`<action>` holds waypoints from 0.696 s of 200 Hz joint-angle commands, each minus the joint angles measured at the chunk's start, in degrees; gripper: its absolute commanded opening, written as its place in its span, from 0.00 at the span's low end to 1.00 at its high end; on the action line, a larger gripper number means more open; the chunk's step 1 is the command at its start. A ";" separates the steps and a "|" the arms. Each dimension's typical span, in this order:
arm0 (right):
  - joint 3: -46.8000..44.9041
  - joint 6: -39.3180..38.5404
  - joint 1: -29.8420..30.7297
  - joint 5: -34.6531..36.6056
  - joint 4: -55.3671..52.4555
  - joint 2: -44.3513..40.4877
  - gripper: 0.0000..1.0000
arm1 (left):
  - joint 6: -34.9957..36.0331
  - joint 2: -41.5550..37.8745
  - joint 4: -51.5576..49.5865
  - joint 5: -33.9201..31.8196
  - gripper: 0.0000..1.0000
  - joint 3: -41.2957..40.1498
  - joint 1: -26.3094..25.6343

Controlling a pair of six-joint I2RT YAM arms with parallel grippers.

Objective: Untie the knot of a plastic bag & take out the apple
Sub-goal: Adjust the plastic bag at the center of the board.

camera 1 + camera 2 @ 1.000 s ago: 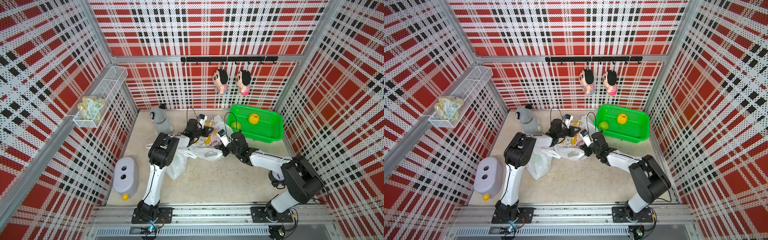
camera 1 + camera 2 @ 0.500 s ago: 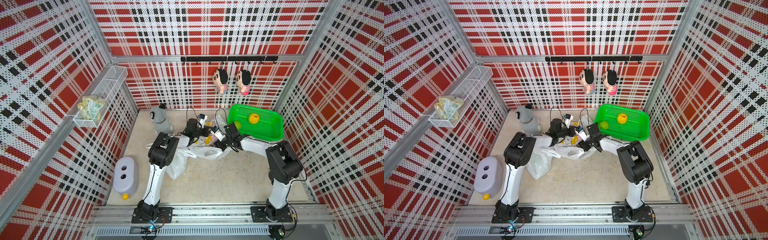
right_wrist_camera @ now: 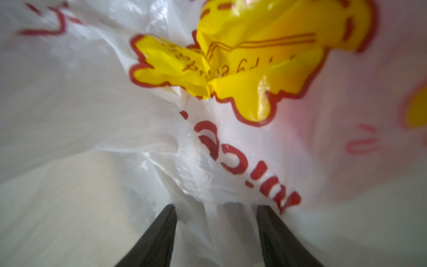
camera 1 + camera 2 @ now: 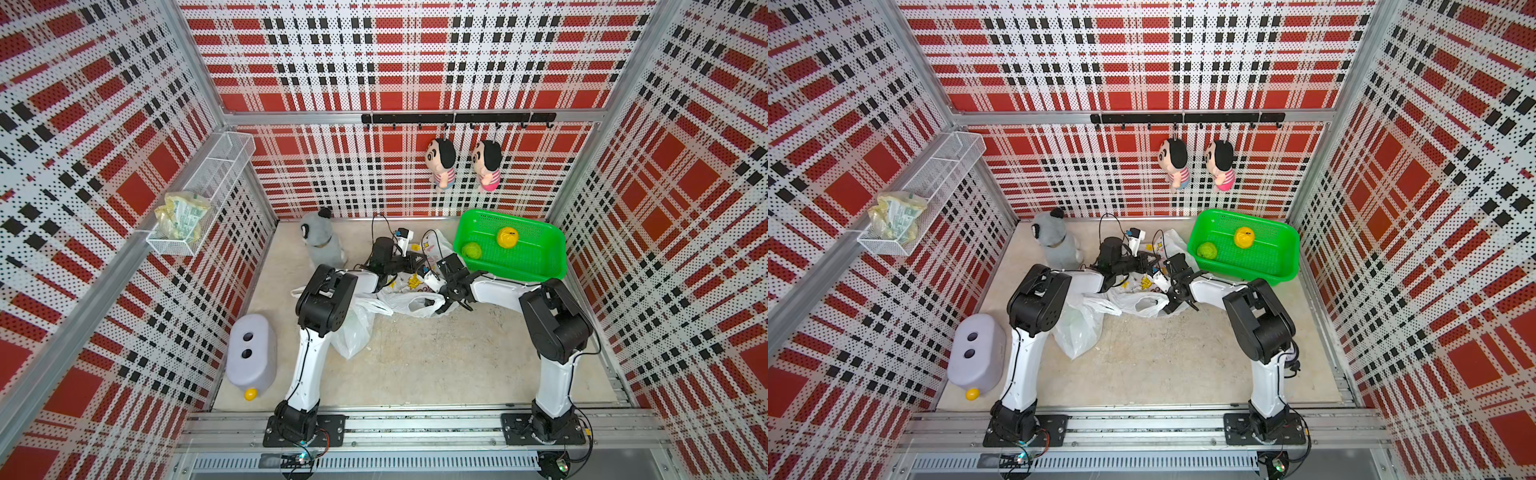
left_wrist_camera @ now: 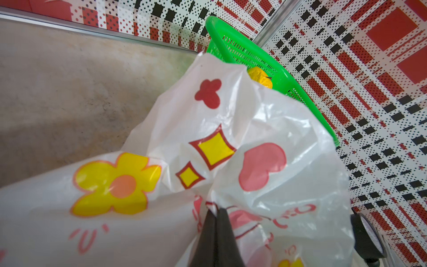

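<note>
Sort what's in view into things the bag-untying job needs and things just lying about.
Job: printed white plastic bag; left gripper, shut on its film; right gripper, jaws open against it. The apple does not show.
Lying about: green plastic basket holding a yellow fruit and a green fruit; plain white plastic bag; grey plush toy; lilac plastic container; two hanging dolls.

Both arms reach over the bench [image 4: 1163, 365], left tool [image 4: 1147, 262] and right tool [image 4: 1179, 306] at the printed plastic bag [image 4: 1133, 297], just beside the green basket [image 4: 1246, 272] holding a yellow fruit [image 4: 1244, 237] and a green fruit [image 4: 1207, 251].
</note>
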 commanded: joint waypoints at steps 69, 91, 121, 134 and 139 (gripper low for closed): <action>-7.13 7.31 1.52 5.66 12.53 -14.43 0.00 | 0.68 -0.98 1.19 1.20 0.00 -0.47 0.46; -11.83 11.21 1.48 8.70 19.63 -22.81 0.00 | 0.95 -1.33 1.19 1.33 0.00 -0.82 0.54; -13.28 12.37 1.52 11.52 20.24 -28.08 0.00 | 1.32 -1.76 1.19 1.32 0.00 -1.25 0.46; -13.82 12.73 1.53 12.39 20.33 -29.13 0.00 | 1.78 -2.00 1.19 1.42 0.00 -1.39 0.46; -14.20 12.73 1.52 12.90 20.74 -29.57 0.00 | 1.90 -2.11 1.26 1.29 0.00 -1.47 0.41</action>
